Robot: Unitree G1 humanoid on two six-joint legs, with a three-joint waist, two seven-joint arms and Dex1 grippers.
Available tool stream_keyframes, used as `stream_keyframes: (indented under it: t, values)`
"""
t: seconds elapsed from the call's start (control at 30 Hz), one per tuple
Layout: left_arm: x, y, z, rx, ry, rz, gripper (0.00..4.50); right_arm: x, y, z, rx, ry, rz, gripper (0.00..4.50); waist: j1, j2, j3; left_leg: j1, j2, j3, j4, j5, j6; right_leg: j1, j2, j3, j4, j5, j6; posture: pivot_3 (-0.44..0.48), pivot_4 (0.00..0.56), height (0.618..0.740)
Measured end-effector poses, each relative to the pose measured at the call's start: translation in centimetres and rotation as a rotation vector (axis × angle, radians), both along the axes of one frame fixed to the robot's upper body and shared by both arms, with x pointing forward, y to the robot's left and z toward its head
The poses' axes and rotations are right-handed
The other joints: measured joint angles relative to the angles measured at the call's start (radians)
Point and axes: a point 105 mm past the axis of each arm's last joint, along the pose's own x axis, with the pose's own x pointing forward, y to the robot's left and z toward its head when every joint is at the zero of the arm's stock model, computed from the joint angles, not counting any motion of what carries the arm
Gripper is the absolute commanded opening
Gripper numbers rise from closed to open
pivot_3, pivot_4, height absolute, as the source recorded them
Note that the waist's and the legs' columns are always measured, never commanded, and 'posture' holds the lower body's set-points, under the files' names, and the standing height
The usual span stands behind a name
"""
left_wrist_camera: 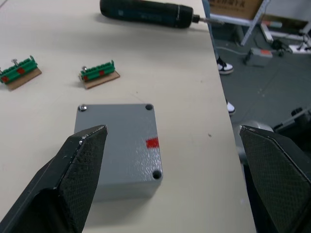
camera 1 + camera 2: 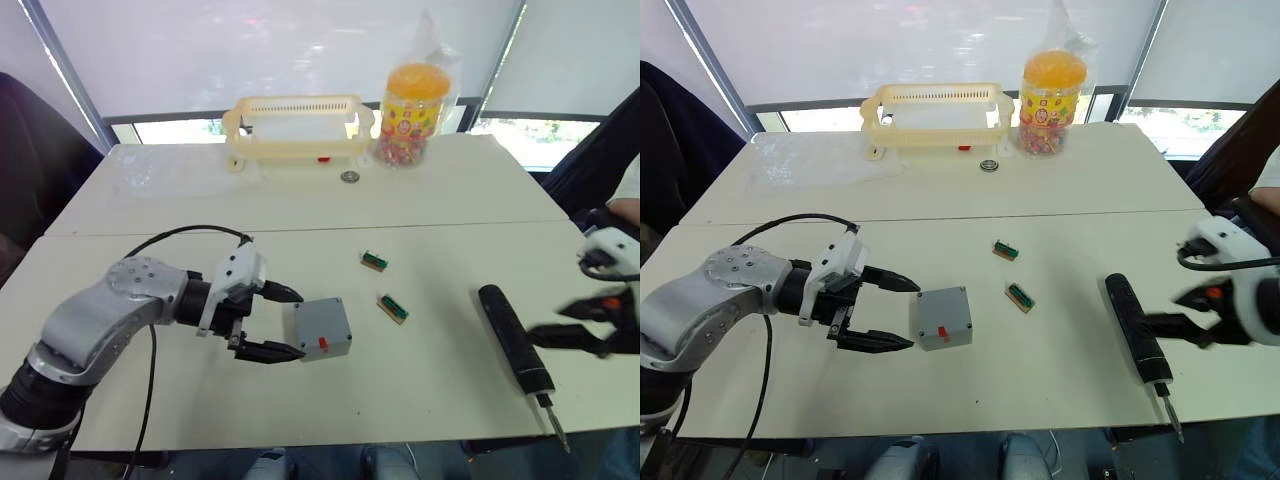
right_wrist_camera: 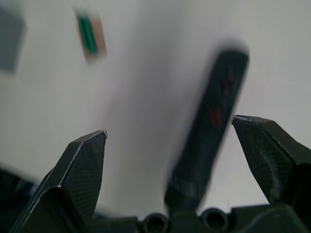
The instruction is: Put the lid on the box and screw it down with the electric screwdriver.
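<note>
We note the box point(image 2: 322, 329), lid point(image 1: 116, 141) on, lying on the table point(image 2: 300, 210) just beside our left gripper point(image 2: 284, 323), fingers spread wide. The screwdriver point(image 2: 515, 349) lies well apart, near our right gripper point(image 2: 562, 321), likewise spread and empty.

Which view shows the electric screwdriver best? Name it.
The left eye view: the electric screwdriver lies whole, bit included, on the table. The right eye view matches. The left wrist view crops it at the frame's edge; the right wrist view blurs it.
</note>
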Motion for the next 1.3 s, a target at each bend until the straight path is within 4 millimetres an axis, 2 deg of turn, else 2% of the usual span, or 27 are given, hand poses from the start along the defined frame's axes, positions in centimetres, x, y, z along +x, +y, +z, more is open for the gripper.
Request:
stream_keyframes:
  t: [0.13, 0.37, 0.53, 0.87, 0.97, 1.1, 1.3]
  values:
    - [-0.4, -0.7, -0.4, -0.031, 0.0, -0.004, 4.44, -1.3, -0.1, -2.0, 0.04, 0.143, -0.013, 4.5, 0.002, -0.002, 0.0, 0.0, 0.0, 0.003, 0.0, 0.0, 0.0, 0.0, 0.0, 0.002, 0.0, 0.0, 0.0, 0.0, 0.15, 0.74]
    - [-1.4, -1.3, -1.3, -0.033, 0.027, 0.02, 4.44, -1.9, -0.4, -4.5, 0.068, 0.207, -0.041, 4.5, 0.004, -0.002, 0.0, 0.001, 0.0, 0.005, 0.0, 0.0, 0.0, -0.001, 0.0, 0.004, 0.0, 0.0, 0.001, 0.0, 0.15, 0.74]
    - [-1.3, -1.3, -1.5, -0.035, 0.038, 0.044, 4.44, -1.6, -0.7, -6.5, 0.099, 0.219, -0.093, 4.5, 0.003, -0.002, 0.0, 0.001, 0.0, 0.007, 0.001, 0.0, 0.001, -0.001, 0.0, 0.006, 0.0, 0.0, 0.001, 0.0, 0.15, 0.74]
    - [-1.4, -1.6, -1.5, -0.046, 0.044, 0.068, 4.44, -0.3, -0.9, -8.7, 0.127, 0.215, -0.163, 4.5, 0.003, -0.002, 0.0, 0.002, 0.0, 0.008, 0.001, -0.001, 0.001, -0.001, 0.001, 0.008, 0.0, 0.001, 0.001, 0.0, 0.15, 0.74]
    - [-1.4, -1.7, -1.5, -0.046, 0.039, 0.075, 4.5, -0.1, -0.9, -9.3, 0.114, 0.226, -0.166, 3.67, 0.003, -0.002, 0.0, 0.002, 0.0, 0.009, 0.001, -0.001, 0.001, -0.001, 0.001, 0.009, 0.0, 0.001, 0.002, 0.0, 0.15, 0.74]
    - [-1.4, -1.7, -1.5, -0.048, 0.046, 0.088, 4.5, 0.1, -1.1, -9.7, 0.087, 0.228, -0.18, 1.66, 0.002, -0.002, 0.0, 0.003, 0.0, 0.009, 0.001, -0.001, 0.001, -0.001, 0.001, 0.009, 0.0, 0.002, 0.003, 0.0, 0.15, 0.74]
    - [-1.4, -1.7, -1.6, -0.051, 0.05, 0.096, 4.5, 0.7, -0.8, -10.1, 0.101, 0.205, -0.189, 1.64, -0.009, -0.011, -0.003, 0.006, 0.001, 0.01, 0.001, -0.001, 0.002, 0.002, 0.002, 0.011, 0.0, 0.001, 0.002, 0.0, 0.15, 0.74]
